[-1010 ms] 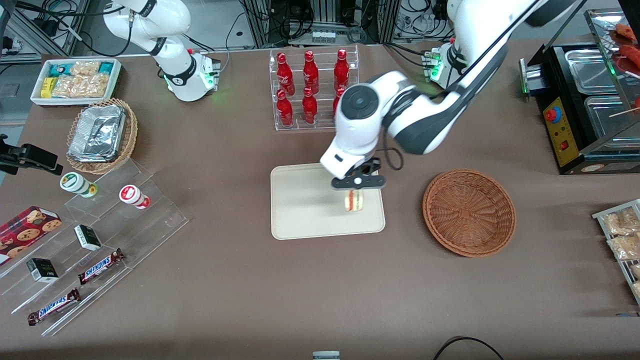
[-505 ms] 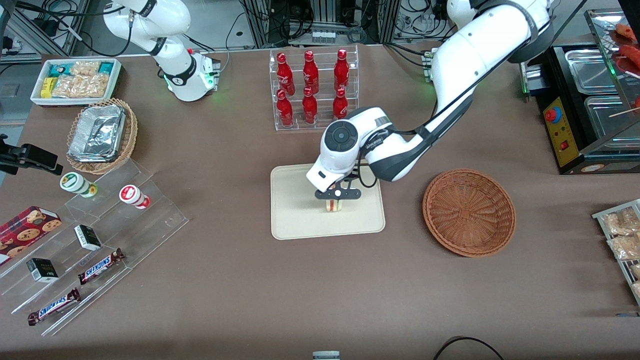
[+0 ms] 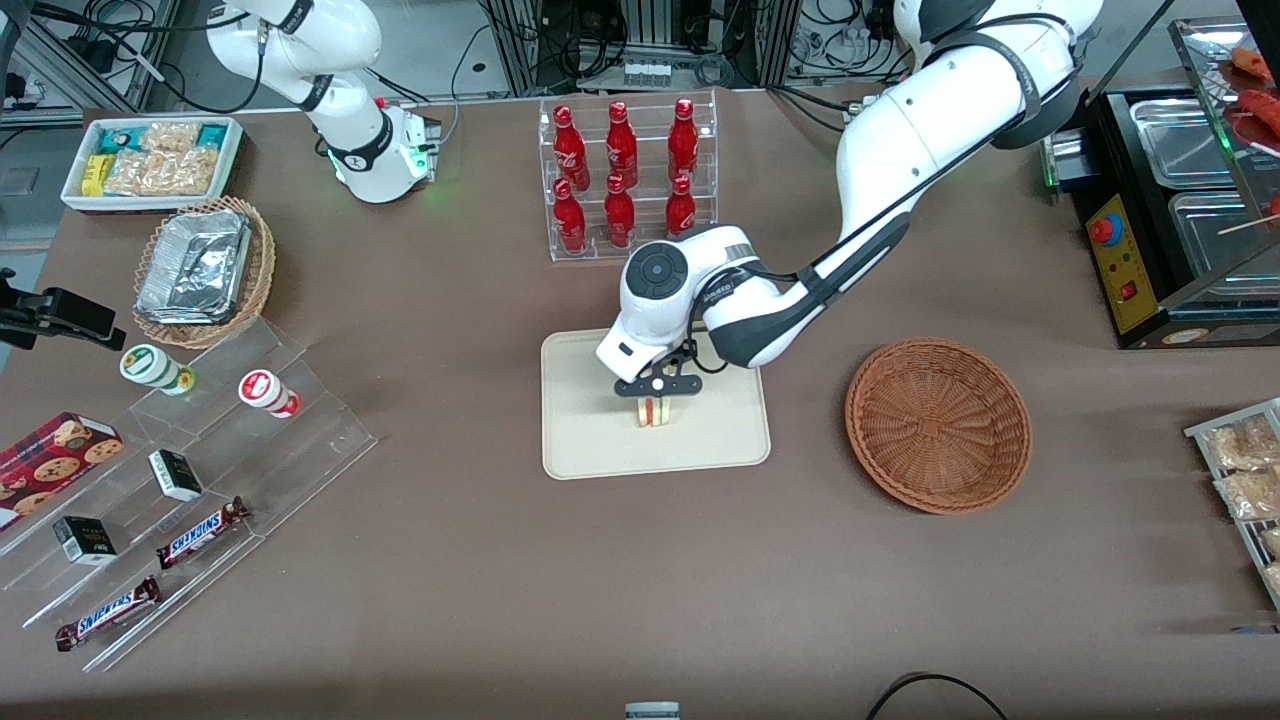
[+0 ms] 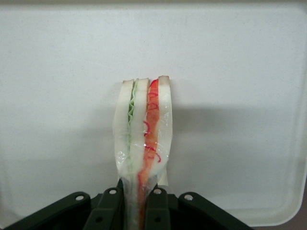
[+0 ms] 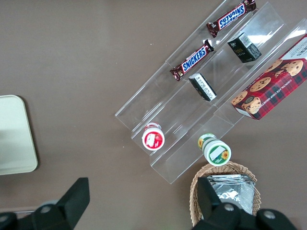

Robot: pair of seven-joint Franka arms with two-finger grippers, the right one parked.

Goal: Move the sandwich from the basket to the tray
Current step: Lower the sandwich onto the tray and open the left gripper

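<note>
Pincer-held wrapped sandwich point(image 3: 653, 411) over tray point(image 3: 590, 440)

hand point(image 3: 655, 392) over tray point(image 3: 590, 440), clamping sandwich point(image 3: 654, 411); basket point(image 3: 938, 424) beside tray, toward working arm's end.

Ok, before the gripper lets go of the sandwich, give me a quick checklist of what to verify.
1. Gripper shut on the sandwich: ok, the fingers clamp its wrapped end in the wrist view.
2. Sandwich over the tray, not the bare table: ok, tray surface surrounds it in the wrist view.
3. Sandwich clear of the tray's raised rim: ok, it sits near the middle.
4. Sandwich touching the tray surface: cannot tell; its shadow lies close, but contact is not clear.
5. Basket out of the way: ok, it sits apart from the tray, toward the working arm's end.
</note>
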